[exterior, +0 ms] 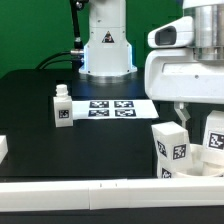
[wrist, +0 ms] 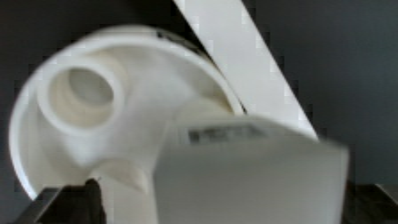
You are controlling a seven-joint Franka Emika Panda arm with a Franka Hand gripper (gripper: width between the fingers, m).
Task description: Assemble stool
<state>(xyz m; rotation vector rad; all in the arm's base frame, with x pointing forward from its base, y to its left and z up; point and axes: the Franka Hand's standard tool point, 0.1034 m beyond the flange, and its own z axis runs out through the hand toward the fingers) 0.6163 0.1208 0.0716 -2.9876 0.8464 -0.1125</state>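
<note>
Your gripper hangs low at the exterior view's right, among upright legs. In the wrist view a blurred leg fills the gap between the fingers. Not clamped, only straddling. The round seat lies behind it, its edge cut off. A lone leg stands upright near the marker board.

A lone leg is standing left of centre in the exterior view, beside the marker board lying mid-frame. A second leg and third leg are standing at lower right, behind the border bar running along the bottom.
</note>
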